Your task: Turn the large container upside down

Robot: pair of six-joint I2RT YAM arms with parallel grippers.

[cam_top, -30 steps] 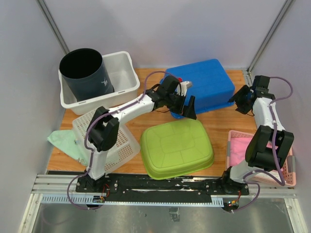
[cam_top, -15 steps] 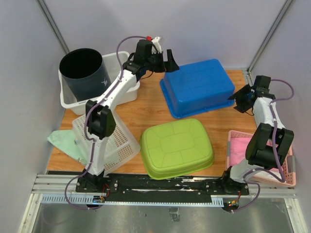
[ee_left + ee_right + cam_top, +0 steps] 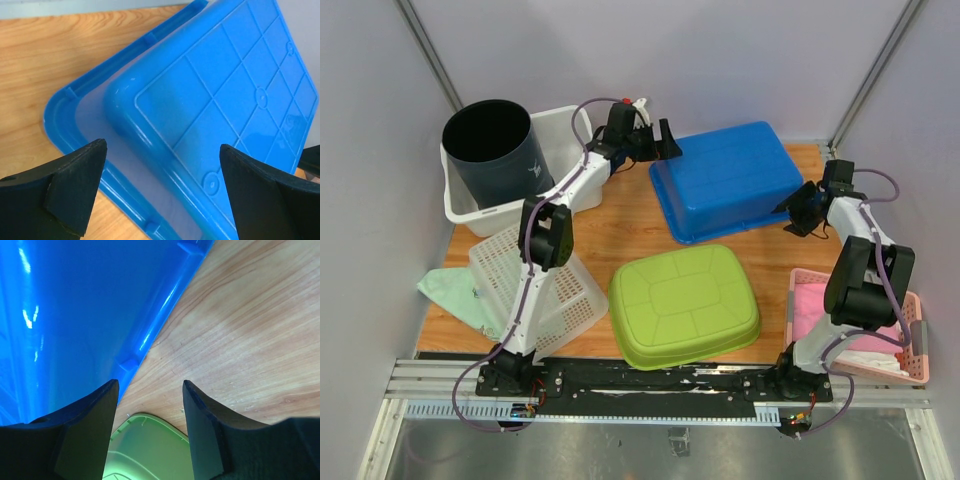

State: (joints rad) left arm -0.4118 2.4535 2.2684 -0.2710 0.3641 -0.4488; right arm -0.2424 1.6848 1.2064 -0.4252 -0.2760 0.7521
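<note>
— What has changed over the last second?

— The left gripper was out over the wood by the near-left edge of the blue container. It has swung to the back and now hangs beside the container's back-left corner, with the arm stretched out straighter. The right gripper has edged in toward the container's right rim. The container's left end has not moved.

— And the fingers?

— The left ones are spread wide, with the container's ribbed bottom showing between them and nothing held. The right ones are apart too, with bare wood and the blue rim in the gap. I see no grip there.

— Where is the container?

— It sits bottom-up at the back right of the wooden table, rim down. A green container lies bottom-up just in front of it.

— What about the rest of the surface?

— At the back left there is 1 white tub with 1 black bucket standing in it. At the front left a white basket lies over a green cloth. A pink basket sits at the right edge.

— And the room?

— Plain pale walls enclose the table on 3 sides. Both arms are mounted on a metal rail along the near edge.
</note>
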